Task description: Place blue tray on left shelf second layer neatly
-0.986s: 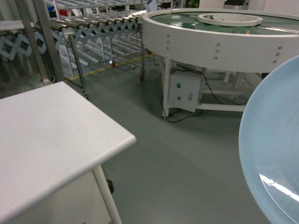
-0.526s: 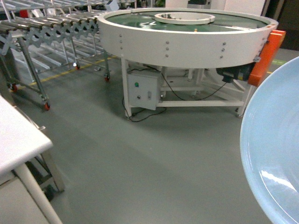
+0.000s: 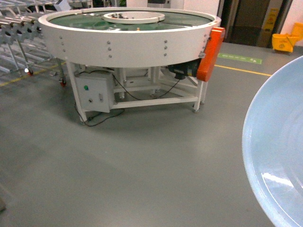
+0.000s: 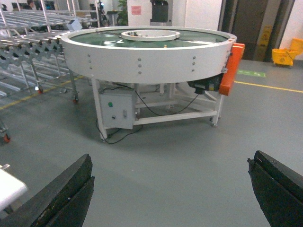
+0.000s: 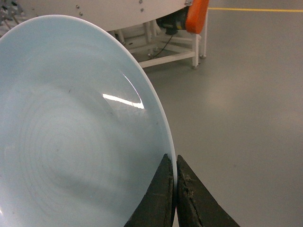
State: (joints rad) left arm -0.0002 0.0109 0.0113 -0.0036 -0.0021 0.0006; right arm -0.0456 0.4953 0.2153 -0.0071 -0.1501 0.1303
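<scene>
The pale blue tray [image 5: 71, 132] fills the left of the right wrist view and bulges in from the right edge of the head view [image 3: 279, 156]. My right gripper [image 5: 175, 163] is shut on its rim, one black finger on each side, holding it up above the grey floor. In the left wrist view my left gripper [image 4: 170, 182] is open, its two black fingers [image 4: 61, 196] wide apart with only floor between them. Neither gripper itself shows in the head view. The left shelf is out of view.
A large white round conveyor table [image 3: 128, 40] with a green top stands ahead on white legs, with a grey control box [image 3: 93, 94] and an orange motor cover [image 3: 208, 47]. A roller conveyor [image 3: 16, 28] runs at far left. A yellow mop bucket [image 3: 286, 40] stands far right.
The head view has swung right: the white table at lower left slid out of view, and the round conveyor moved left across the frame. The tray stays at the same spot on the right.
</scene>
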